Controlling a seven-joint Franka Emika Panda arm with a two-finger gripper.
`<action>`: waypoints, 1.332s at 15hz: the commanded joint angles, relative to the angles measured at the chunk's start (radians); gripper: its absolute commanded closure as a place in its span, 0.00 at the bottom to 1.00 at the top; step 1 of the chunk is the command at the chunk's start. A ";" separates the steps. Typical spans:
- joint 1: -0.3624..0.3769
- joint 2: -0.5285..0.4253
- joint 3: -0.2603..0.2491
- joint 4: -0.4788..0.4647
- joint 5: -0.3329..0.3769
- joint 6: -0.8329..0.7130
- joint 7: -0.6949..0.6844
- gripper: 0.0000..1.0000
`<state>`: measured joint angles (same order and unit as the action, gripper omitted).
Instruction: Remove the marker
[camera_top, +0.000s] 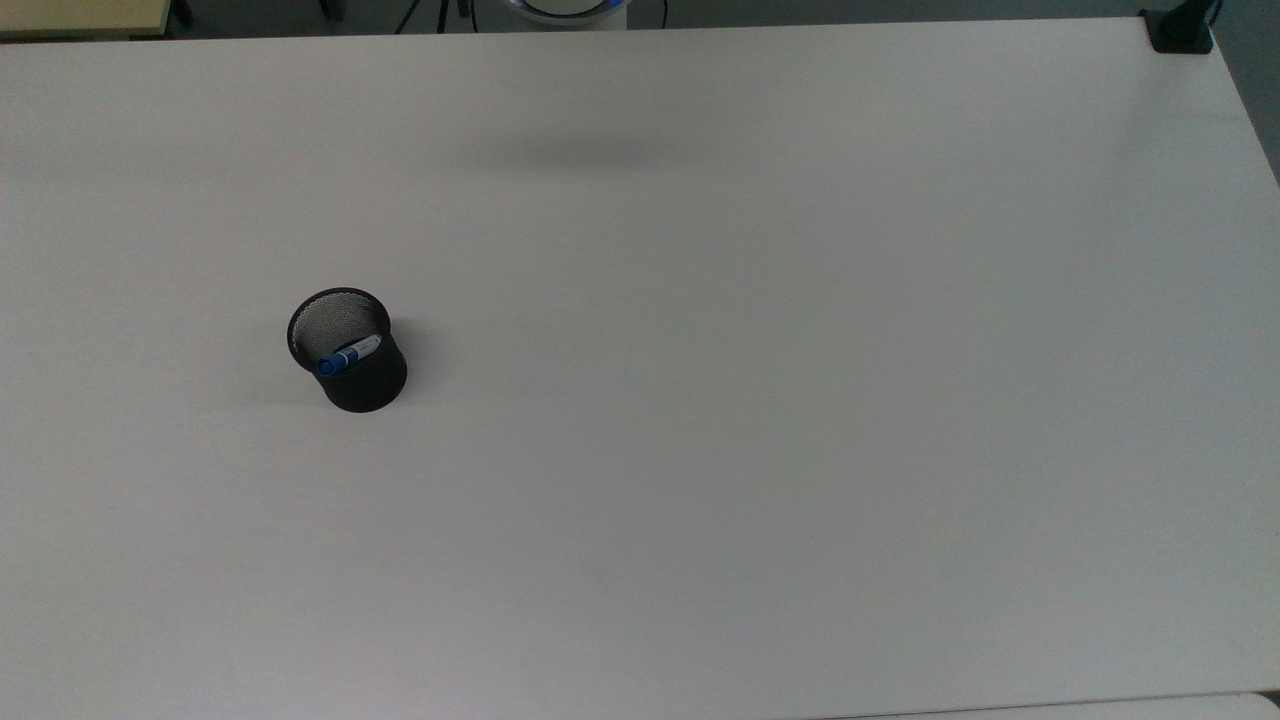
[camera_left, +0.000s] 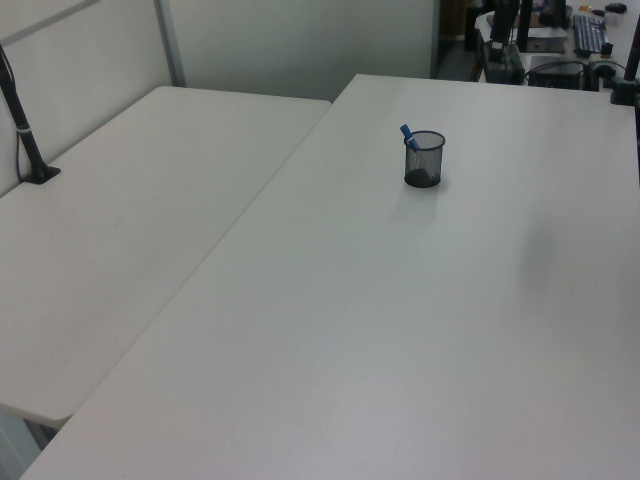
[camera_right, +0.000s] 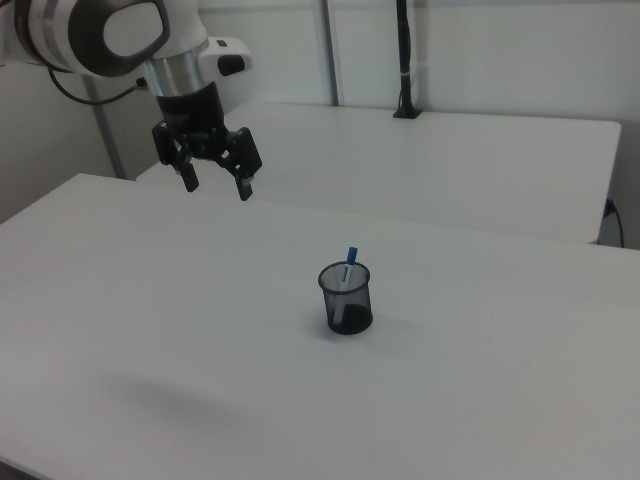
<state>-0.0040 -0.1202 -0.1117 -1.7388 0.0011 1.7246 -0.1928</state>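
Note:
The marker (camera_top: 347, 355) has a white barrel and a blue cap, and it leans inside a black mesh cup (camera_top: 362, 385) on the white table. Its blue end pokes above the cup's rim in the left view (camera_left: 407, 133) and the right view (camera_right: 351, 256). The cup (camera_left: 424, 160) stands upright (camera_right: 346, 298). My gripper (camera_right: 216, 184) hangs open high above the table, well to the right view's left of the cup, with nothing between its fingers.
A second white table (camera_left: 120, 210) adjoins the work table (camera_top: 700, 400). A black clamp post (camera_right: 404, 60) stands on the far table. Another black clamp (camera_top: 1180, 30) sits at the top view's far right corner.

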 joint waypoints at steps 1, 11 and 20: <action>0.001 0.004 0.001 0.016 0.019 -0.029 -0.020 0.00; -0.001 0.005 0.001 0.015 0.016 -0.033 -0.034 0.00; -0.070 0.109 -0.013 0.019 -0.055 0.122 -0.260 0.00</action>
<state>-0.0660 -0.0821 -0.1172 -1.7394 -0.0308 1.7371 -0.4127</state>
